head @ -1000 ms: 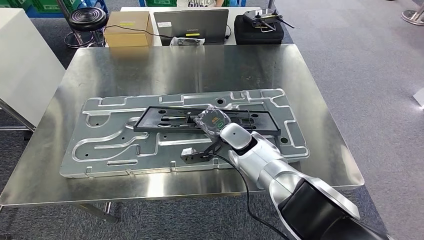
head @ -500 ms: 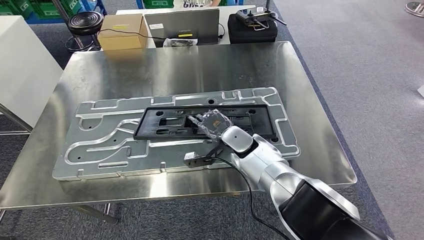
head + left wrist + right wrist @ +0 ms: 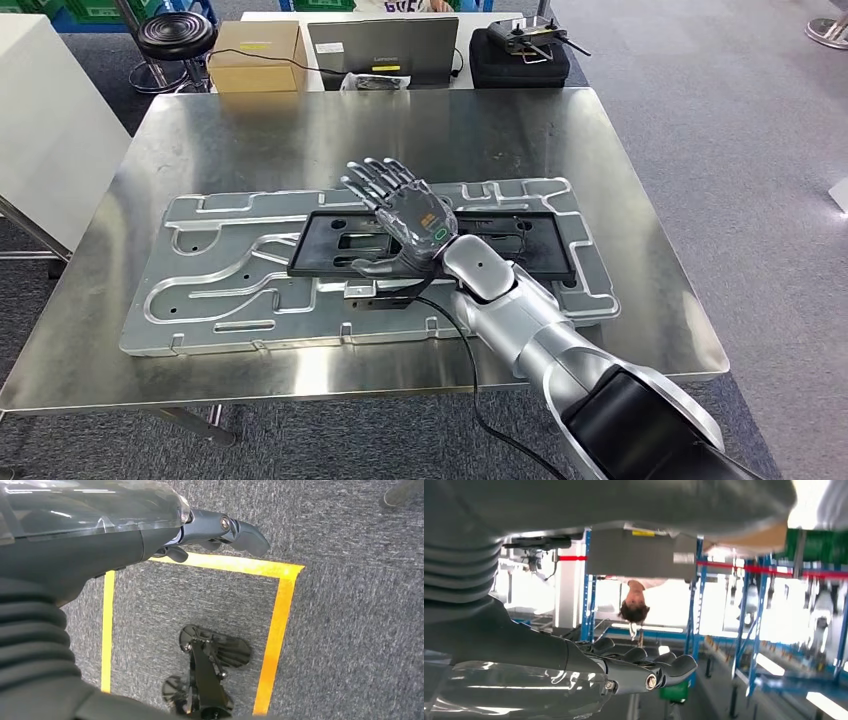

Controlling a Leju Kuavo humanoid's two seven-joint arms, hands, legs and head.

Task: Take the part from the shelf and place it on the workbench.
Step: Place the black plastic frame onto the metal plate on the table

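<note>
The black rectangular frame part (image 3: 430, 245) lay flat on the large stamped metal panel (image 3: 230, 275), which rested on the steel counter (image 3: 330, 125). The right hand (image 3: 405, 215) hovered above the part with its fingers (image 3: 375, 180) spread wide — holding nothing. The left hand (image 3: 150, 527) hung over grey carpet marked with yellow tape (image 3: 277, 615), its fingers loosely extended — nothing in them.

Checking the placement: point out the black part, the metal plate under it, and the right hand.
black part (image 3: 535, 243), head view, its right-hand bar.
metal plate (image 3: 215, 280), head view, bare grooved left area.
right hand (image 3: 410, 215), head view, back of the hand.
</note>
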